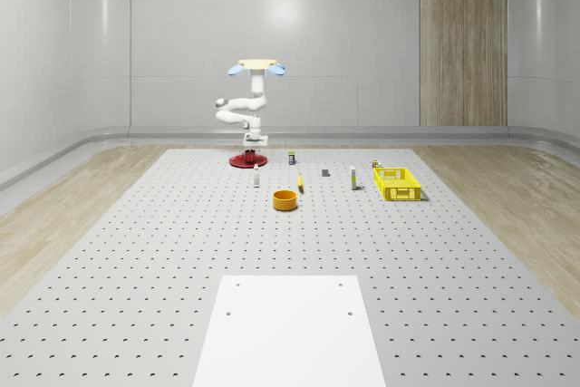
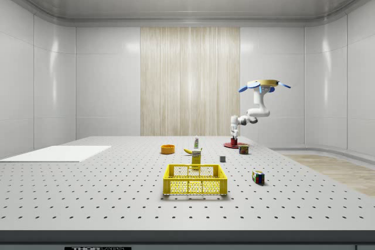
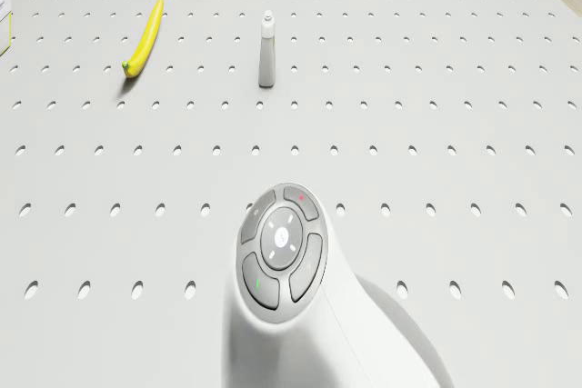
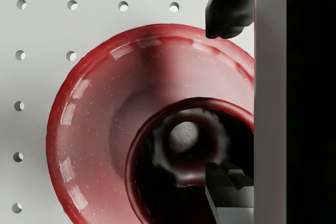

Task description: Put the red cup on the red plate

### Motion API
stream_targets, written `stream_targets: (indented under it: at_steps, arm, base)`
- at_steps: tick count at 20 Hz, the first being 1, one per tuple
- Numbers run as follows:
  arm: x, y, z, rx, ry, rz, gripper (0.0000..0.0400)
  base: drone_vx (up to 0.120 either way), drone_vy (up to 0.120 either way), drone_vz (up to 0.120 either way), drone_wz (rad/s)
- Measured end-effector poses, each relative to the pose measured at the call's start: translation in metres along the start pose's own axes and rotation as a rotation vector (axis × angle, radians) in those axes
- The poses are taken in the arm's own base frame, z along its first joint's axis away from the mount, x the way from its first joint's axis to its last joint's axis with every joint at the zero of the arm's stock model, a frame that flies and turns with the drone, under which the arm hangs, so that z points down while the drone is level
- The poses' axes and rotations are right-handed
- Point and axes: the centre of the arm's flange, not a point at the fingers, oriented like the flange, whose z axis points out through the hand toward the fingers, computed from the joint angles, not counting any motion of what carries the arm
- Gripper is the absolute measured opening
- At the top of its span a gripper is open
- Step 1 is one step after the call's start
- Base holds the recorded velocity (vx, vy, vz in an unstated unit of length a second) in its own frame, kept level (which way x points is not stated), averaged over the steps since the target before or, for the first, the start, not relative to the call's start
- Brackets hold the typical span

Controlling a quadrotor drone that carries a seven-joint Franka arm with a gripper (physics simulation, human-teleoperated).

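Observation:
The red plate [image 4: 86, 129] lies on the perforated table at its far end, seen also as the red plate [image 1: 241, 163] and the red plate [image 2: 228, 145]. The red cup [image 4: 181, 140] stands upright on the plate, off its centre, mouth up; in the side view the red cup [image 2: 235, 141] shows just under the hand. My gripper [image 4: 227, 100] hangs right above it, open, one finger [image 4: 227, 9] outside the cup's rim and the other finger [image 4: 228, 192] over its mouth. The drone [image 1: 256, 66] hovers above the plate, arm folded down to the gripper [image 1: 254, 140].
Toward the table's middle lie a banana [image 3: 144, 39], a small grey bottle [image 3: 265, 52] and a yellow bowl [image 1: 285, 199]. A yellow basket [image 1: 398, 182] stands at the whole-scene view's right with small items near it. A white sheet [image 1: 288, 328] covers the near end.

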Motion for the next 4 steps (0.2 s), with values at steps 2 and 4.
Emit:
stream_targets:
  at_steps: [2, 4]
  arm:
    - [0.0000, 0.0000, -0.0028, 0.000, 0.000, 0.005, 0.0377]
    - [0.0000, 0.0000, -0.0047, 0.000, 0.000, 0.008, 0.0386]
  base:
    - [0.000, 0.000, 0.000, 0.000]
    - [0.000, 0.000, 0.000, 0.000]
